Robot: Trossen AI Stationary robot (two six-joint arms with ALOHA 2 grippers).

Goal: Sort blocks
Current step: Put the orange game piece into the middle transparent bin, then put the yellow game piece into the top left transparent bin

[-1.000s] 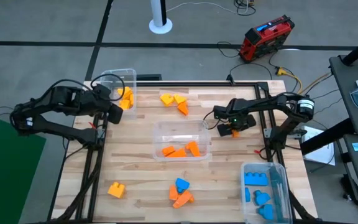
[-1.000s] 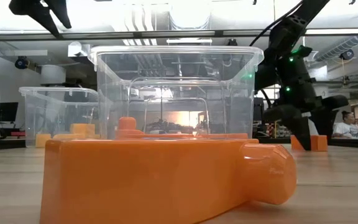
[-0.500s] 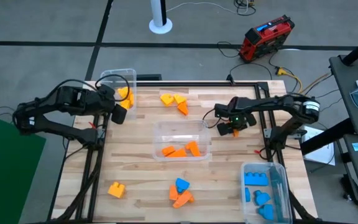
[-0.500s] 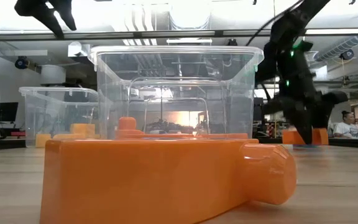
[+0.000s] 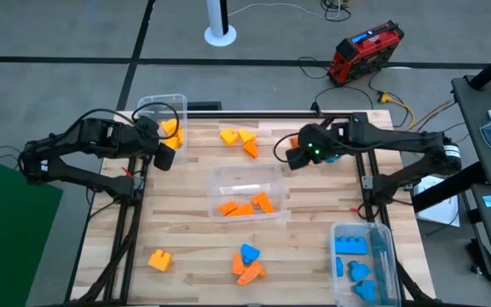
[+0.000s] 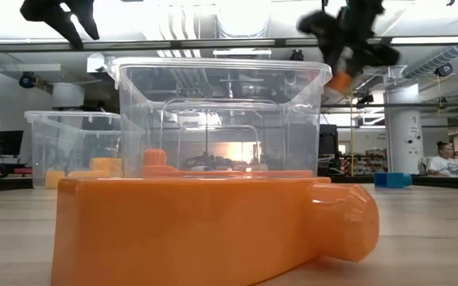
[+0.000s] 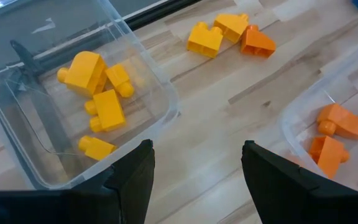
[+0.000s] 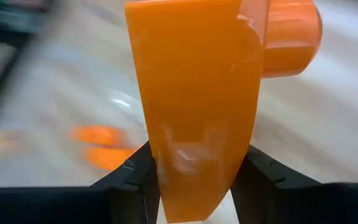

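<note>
Right gripper (image 5: 295, 156) clamped on an orange block (image 8: 194, 93), lifted right of the centre bin (image 5: 247, 193). Left gripper (image 7: 194, 163) open, empty, beside the far-left bin (image 7: 17, 155). Roughly half sorted; loose blocks (image 5: 239, 140) far centre, near centre, near left

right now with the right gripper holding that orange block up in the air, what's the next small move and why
Probably carry it toward the middle bin and release there. The right gripper is shut on an orange block and lifted off the table, beside that bin's far right corner rather than over it. The bin already holds orange blocks, so it seems to be the orange one. The left gripper is open by the yellow bin.
</note>
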